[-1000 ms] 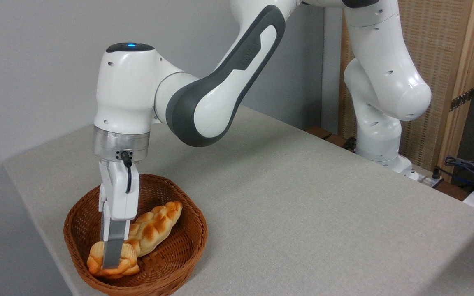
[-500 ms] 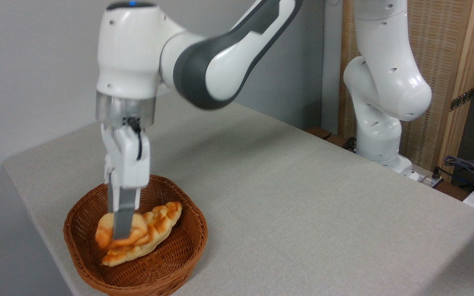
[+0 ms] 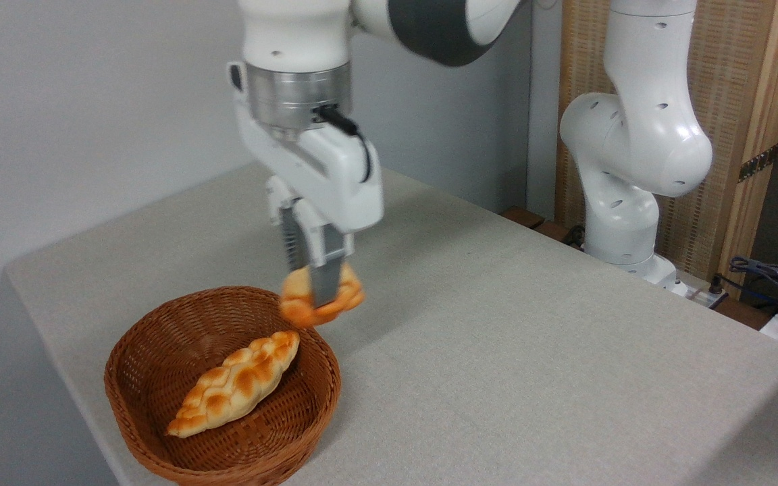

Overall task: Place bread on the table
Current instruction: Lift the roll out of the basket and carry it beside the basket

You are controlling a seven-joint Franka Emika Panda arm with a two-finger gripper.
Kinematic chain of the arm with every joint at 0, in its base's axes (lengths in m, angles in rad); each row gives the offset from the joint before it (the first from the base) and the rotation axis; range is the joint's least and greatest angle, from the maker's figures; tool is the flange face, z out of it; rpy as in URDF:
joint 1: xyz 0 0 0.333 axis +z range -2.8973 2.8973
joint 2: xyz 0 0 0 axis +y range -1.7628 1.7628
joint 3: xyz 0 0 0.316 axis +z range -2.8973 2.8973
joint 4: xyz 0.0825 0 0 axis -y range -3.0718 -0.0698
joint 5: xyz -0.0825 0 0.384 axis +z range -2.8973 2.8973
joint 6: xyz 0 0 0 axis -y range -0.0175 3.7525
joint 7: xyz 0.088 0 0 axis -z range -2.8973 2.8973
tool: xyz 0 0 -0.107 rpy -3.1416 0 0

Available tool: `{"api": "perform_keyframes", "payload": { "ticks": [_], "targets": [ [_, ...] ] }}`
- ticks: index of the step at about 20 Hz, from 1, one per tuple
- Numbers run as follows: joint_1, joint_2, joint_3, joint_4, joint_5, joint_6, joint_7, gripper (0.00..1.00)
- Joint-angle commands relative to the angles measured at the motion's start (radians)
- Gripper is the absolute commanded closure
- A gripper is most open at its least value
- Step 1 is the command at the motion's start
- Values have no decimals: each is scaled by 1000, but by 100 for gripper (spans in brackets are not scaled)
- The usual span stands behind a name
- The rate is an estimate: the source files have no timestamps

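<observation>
The small golden-orange bread (image 3: 298,297) hangs in the air above the far right rim of the wicker basket, a little blurred. My gripper (image 3: 318,291) points down and is shut on it, with one grey finger across its front. The grey-beige table (image 3: 497,364) spreads out below and to the right of the roll. The bread is well above both the basket and the tabletop.
A brown wicker basket (image 3: 159,344) stands at the table's near left corner with a longer braided loaf (image 3: 235,389) lying in it. The arm's white base (image 3: 622,223) stands at the table's far right edge, with cables (image 3: 767,277) beyond it.
My gripper has lifted the small roll out of the basket, rising and moving right. The braided loaf stays in the basket, now fully uncovered.
</observation>
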Motion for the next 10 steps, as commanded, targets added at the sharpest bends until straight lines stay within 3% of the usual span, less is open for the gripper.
{"api": "perform_keyframes", "payload": {
  "ticks": [1, 2, 9, 10],
  "targets": [
    [-8, -44, 13, -62, -12, -117, -22, 72],
    [-8, -57, 14, -88, -8, -120, -21, 66],
    [-18, -81, 8, -214, 26, -78, -9, 66],
    [-19, -81, 2, -231, 31, -71, -9, 62]
  ]
}}
